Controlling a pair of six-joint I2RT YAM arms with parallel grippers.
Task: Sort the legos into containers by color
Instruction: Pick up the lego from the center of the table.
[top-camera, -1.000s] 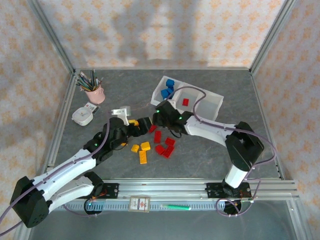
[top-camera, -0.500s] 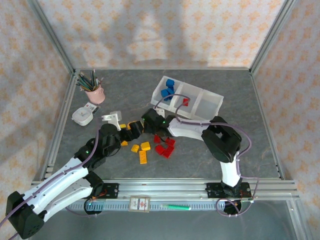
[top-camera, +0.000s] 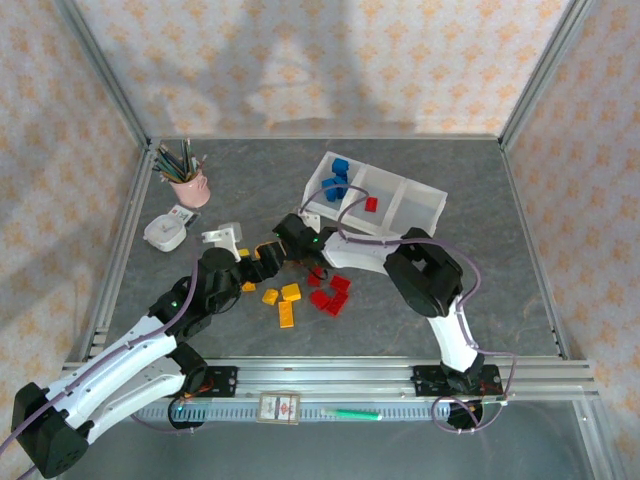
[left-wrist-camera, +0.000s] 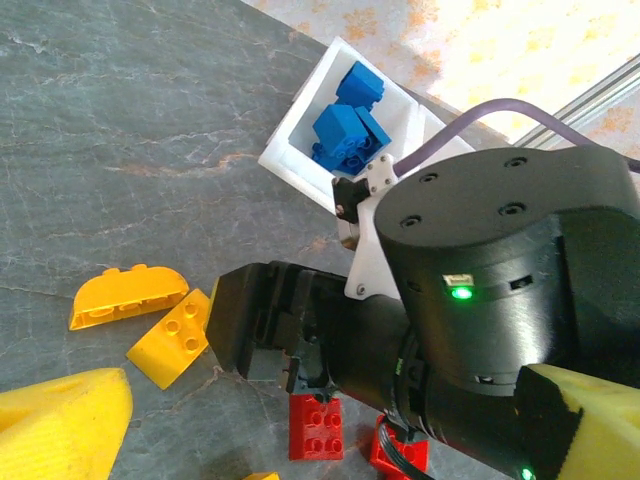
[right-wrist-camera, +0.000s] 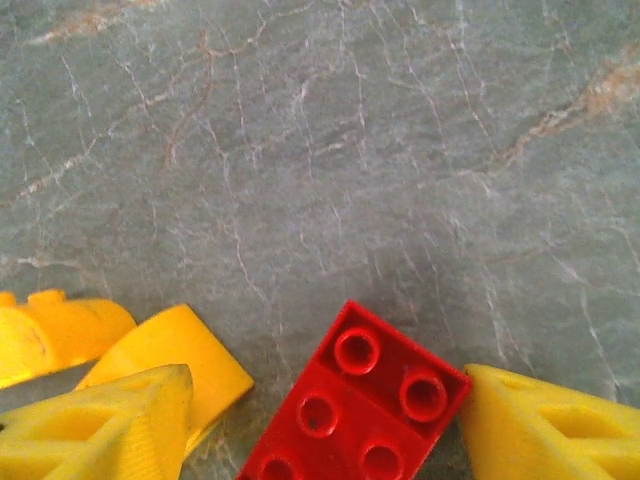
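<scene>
Loose legos lie mid-table: yellow ones (top-camera: 286, 300) and red ones (top-camera: 332, 293). The containers (top-camera: 420, 215) are one white tray at the back, with blue legos (top-camera: 335, 178) in its left compartment and a red lego (top-camera: 371, 204) in the middle one. My right gripper (right-wrist-camera: 325, 425) is open low over the table, and a red lego (right-wrist-camera: 360, 405) lies between its yellow fingertips (right-wrist-camera: 110, 425), touching the right one. Yellow legos (right-wrist-camera: 185, 355) sit just left of it. My left gripper (left-wrist-camera: 330, 410) is open, facing the right arm's wrist (left-wrist-camera: 480, 300), with a red lego (left-wrist-camera: 315, 425) below.
A pink cup of pencils (top-camera: 188, 182) and a small white dish (top-camera: 165, 233) stand at the back left. Both grippers (top-camera: 268, 253) are crowded together at the back edge of the pile of bricks. Metal frame rails (top-camera: 120, 250) edge the table.
My right gripper has swung left, away from the tray, to meet the left gripper. The left arm pulled back a little and has held still since.
</scene>
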